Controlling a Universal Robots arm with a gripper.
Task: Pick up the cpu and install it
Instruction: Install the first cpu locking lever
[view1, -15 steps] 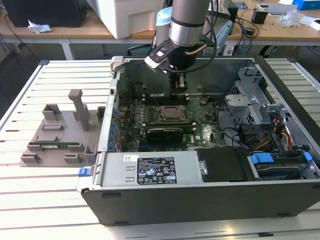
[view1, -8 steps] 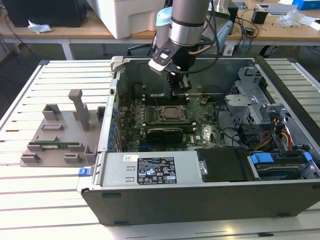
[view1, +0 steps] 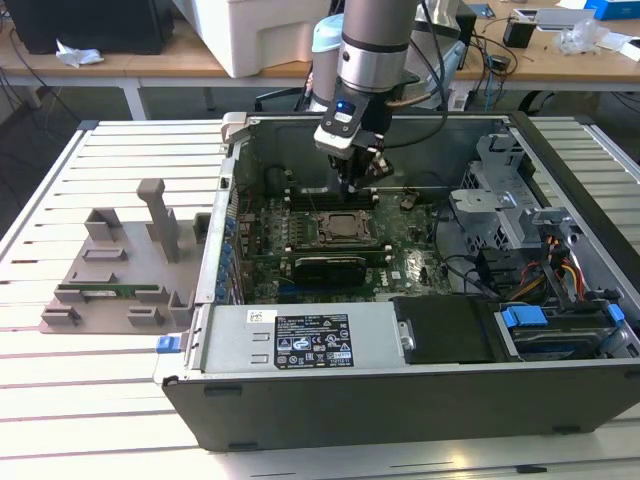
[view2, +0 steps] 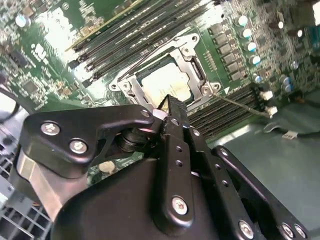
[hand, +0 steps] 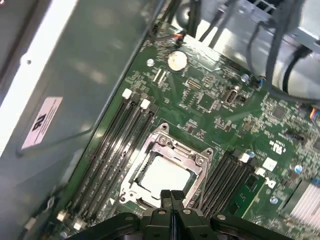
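Progress: the cpu (hand: 165, 175) lies as a pale silvery square inside the black-framed socket (hand: 199, 161) in both wrist views, flat and square to the metal frame around it. It looks placed rather than carried. Whether the retention frame is latched over it cannot be told; a thin wire lever (view2: 240, 107) juts out past the socket corner in the second wrist view, so I judge the locking is not finished.

Claw: the gripper (hand: 172, 196) hangs directly over the socket. Its two black fingers are pressed together with only a hairline seam between them. It is clenched and nothing is visible in it. In the exterior view it sits at upper centre, close above the motherboard (view1: 410, 268).

Surroundings: rows of dark memory slots (hand: 112, 145) flank the socket on two sides. A round coin cell (hand: 176, 60) sits further along the board.

Surface: the open computer case (view1: 400, 410) lies on its side on a pale slatted table (view1: 90, 410). A grey moulded fixture (view1: 150, 225) stands at the exterior view's left and holds a green memory stick (view1: 105, 292).

Room: wooden benches (view1: 190, 62) run across the top of the frame, cluttered with cables and boxes.
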